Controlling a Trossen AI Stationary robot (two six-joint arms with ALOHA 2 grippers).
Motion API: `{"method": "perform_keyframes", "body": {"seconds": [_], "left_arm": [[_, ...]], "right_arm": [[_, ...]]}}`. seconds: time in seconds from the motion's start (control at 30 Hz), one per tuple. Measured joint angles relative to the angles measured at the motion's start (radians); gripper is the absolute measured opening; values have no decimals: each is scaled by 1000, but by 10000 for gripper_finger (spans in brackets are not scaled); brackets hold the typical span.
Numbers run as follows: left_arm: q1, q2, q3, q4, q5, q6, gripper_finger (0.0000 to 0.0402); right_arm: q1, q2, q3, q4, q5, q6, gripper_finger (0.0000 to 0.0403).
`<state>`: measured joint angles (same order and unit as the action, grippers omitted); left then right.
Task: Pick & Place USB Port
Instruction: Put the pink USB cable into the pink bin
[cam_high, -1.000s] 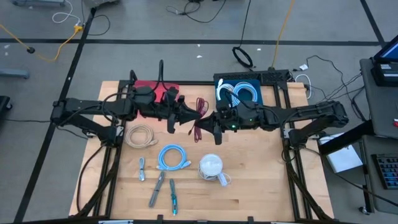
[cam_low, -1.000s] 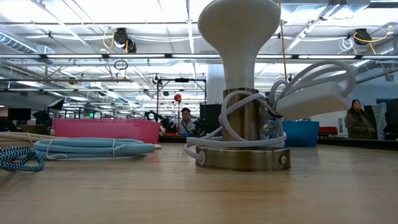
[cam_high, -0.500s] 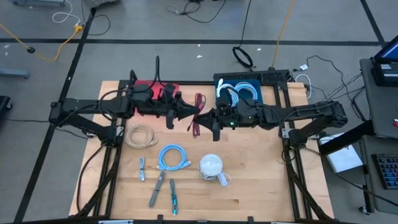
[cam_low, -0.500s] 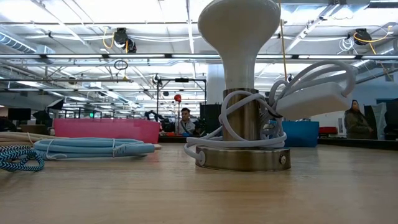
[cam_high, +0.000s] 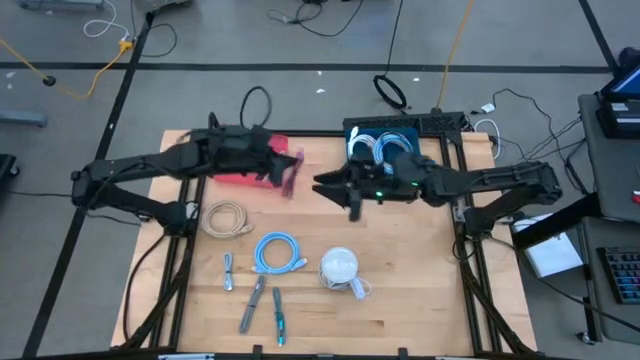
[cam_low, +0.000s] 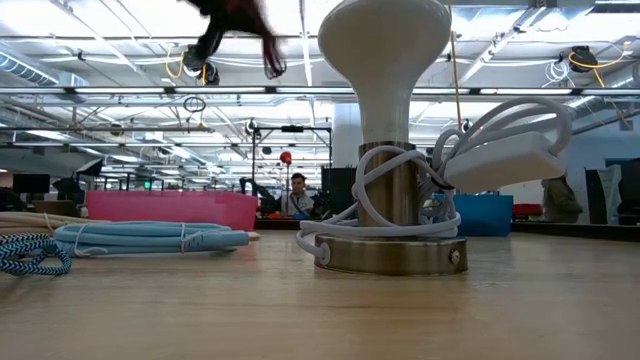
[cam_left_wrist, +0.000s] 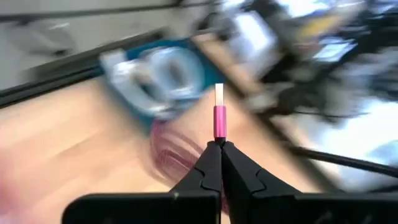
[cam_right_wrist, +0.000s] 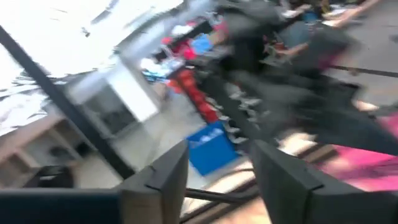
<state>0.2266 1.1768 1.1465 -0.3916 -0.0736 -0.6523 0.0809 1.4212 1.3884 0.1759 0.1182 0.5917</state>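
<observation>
USB cable (cam_left_wrist: 219, 118) plug points straight out from closed left jaws (cam_left_wrist: 219, 144), above red bin (cam_high: 240, 166); right jaws (cam_right_wrist: 219, 163) open, empty.

Blurred, perhaps pink cable (cam_high: 291, 174).

The left gripper (cam_high: 291, 172) has carried the magenta USB cable (cam_high: 294, 166) away from the right gripper (cam_high: 325, 184) (now spread), toward the pink bin (cam_high: 240, 176).

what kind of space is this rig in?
Likely a big open robotics lab or workshop: exposed ceiling with strip lights, other workstations with people behind the table, and cables on the taped floor.
</observation>
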Motion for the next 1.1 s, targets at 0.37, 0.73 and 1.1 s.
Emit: {"method": "perform_keyframes", "body": {"seconds": [0.37,0.73,1.1], "left_arm": [[466,25,4,-388,39,197,0],[625,261,6,-469,92,392,0],[601,409,7,-470,47,432,0]], "right_arm": [[20,-20,-3,49,-47,-20,248],[62,-16,-6,3,-46,-55,243],[72,-26,-7,0,-43,-73,243]]}}
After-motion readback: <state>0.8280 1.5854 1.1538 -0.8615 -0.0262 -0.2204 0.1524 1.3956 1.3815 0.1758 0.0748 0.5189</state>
